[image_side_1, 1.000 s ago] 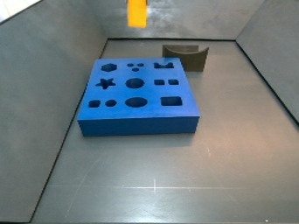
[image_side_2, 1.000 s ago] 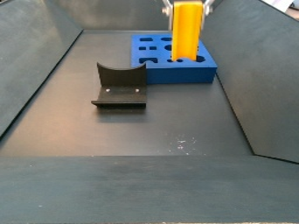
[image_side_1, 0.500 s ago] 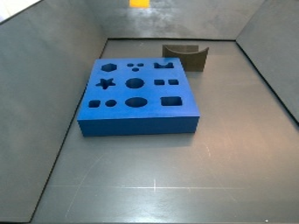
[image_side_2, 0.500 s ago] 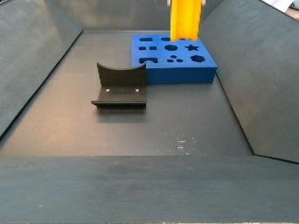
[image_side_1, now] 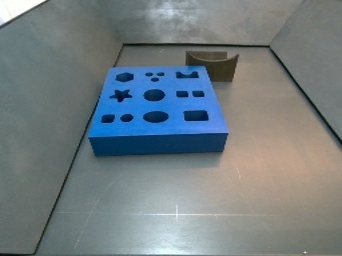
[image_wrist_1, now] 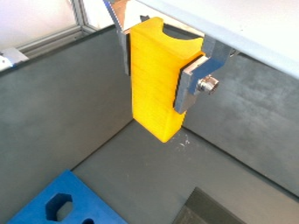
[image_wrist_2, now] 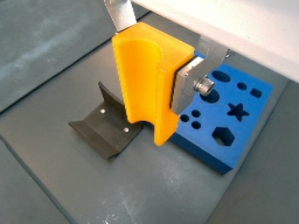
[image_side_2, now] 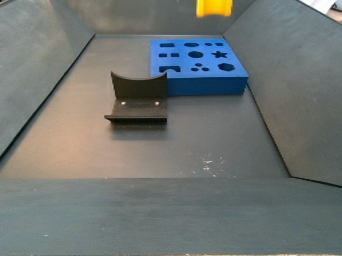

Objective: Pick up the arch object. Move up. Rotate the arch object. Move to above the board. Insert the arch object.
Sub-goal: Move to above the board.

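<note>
My gripper [image_wrist_1: 156, 74] is shut on the arch object [image_wrist_1: 152, 96], a tall bright yellow block with a curved hollow along its length, hanging upright high above the floor. In both wrist views a silver finger [image_wrist_2: 187, 87] presses its side. The other finger is mostly hidden behind the block [image_wrist_2: 140, 87]. In a side view only the block's lower end [image_side_2: 214, 7] shows at the top edge, above the board's far side. The blue board [image_side_1: 158, 105] lies flat on the floor, its cut-outs empty, and also appears below the gripper [image_wrist_2: 239, 122].
The dark fixture [image_side_2: 136, 97] with a curved top stands on the floor beside the board [image_side_2: 198, 62], also seen in a side view [image_side_1: 211, 62] and under the gripper [image_wrist_2: 103, 131]. Grey sloping walls enclose the floor on all sides.
The gripper has risen with the arch object. It left the top of a side view entirely, and in the other only its lower end still shows.
</note>
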Robot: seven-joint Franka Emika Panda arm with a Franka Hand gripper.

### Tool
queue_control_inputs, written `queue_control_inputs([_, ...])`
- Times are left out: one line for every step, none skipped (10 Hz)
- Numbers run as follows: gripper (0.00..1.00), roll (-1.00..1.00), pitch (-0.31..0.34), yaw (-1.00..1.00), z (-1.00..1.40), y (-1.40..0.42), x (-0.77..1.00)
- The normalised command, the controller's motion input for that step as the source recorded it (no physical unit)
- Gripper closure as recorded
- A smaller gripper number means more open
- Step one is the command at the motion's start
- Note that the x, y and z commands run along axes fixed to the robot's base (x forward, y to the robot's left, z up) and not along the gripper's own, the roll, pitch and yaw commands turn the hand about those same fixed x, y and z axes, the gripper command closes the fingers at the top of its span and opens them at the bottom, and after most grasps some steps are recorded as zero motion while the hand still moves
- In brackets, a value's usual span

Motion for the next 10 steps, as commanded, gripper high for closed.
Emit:
queue_control_inputs([1.00, -0.24, 0.075, 0.19, 0.15, -1.00, 0.06])
queue_control_inputs([1.00, -0.24, 0.071, 0.19, 0.14, -1.00, 0.06])
queue_control_inputs([1.00, -0.15, 0.062, 0.13, 0.15, -1.00, 0.06])
queue_control_inputs([1.00, -0.13, 0.056, 0.09, 0.15, -1.00, 0.06])
queue_control_inputs([1.00, -0.04, 0.046, 0.04, 0.15, -1.00, 0.06])
queue_control_inputs([1.00, -0.03, 0.053, 0.03, 0.16, -1.00, 0.06])
queue_control_inputs([1.00, -0.01, 0.070, 0.02, 0.16, -1.00, 0.07])
queue_control_inputs([1.00, -0.02, 0.079, 0.02, 0.16, -1.00, 0.08])
queue_control_inputs([1.00, 0.00, 0.093, 0.01, 0.16, -1.00, 0.09])
queue_control_inputs([1.00, -0.01, 0.106, 0.01, 0.17, -1.00, 0.11])
